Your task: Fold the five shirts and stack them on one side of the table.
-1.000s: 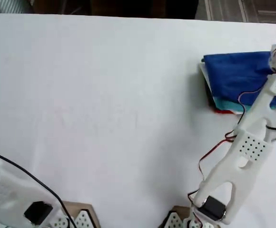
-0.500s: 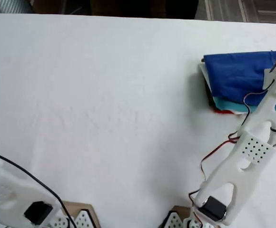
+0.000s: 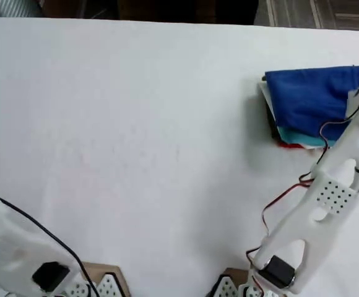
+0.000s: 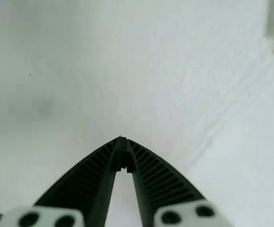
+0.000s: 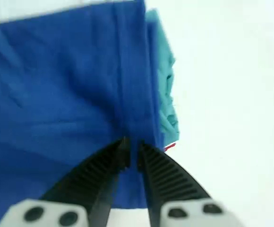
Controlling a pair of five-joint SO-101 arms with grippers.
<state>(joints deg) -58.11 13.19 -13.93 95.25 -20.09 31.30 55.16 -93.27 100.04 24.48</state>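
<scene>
While the left arm [image 3: 12,257] is resting at 7 o'clock on the table [image 3: 136,124], the stack [image 3: 309,108] of folded shirts is sitting at 2 o'clock, close to the table's right edge. A blue shirt [image 3: 312,93] is lying on top and covering most of the pile. Under it, a teal shirt [image 3: 300,137] and a red one [image 3: 291,144] are peeking out along the stack's 6 o'clock side. A black edge [image 3: 272,122] and a white edge [image 3: 265,93] are showing on its 9 o'clock side.

From its base at 5 o'clock, the right arm [image 3: 328,192] is stretching toward 1 o'clock, and its far end is crossing the stack's 4 o'clock corner. Red and black wires [image 3: 285,195] are looping beside it.

Seen from its own wrist, the right gripper [image 5: 131,150] is pointing down at the blue shirt beside that shirt's folded edge, where the teal layer is sticking out. Its fingers are drawn almost together, with a thin slit between them. Whether the tips are touching the cloth cannot be told.

Over bare table, the left gripper [image 4: 122,142] is keeping its fingers pressed together, tips meeting, with nothing between them.
</scene>
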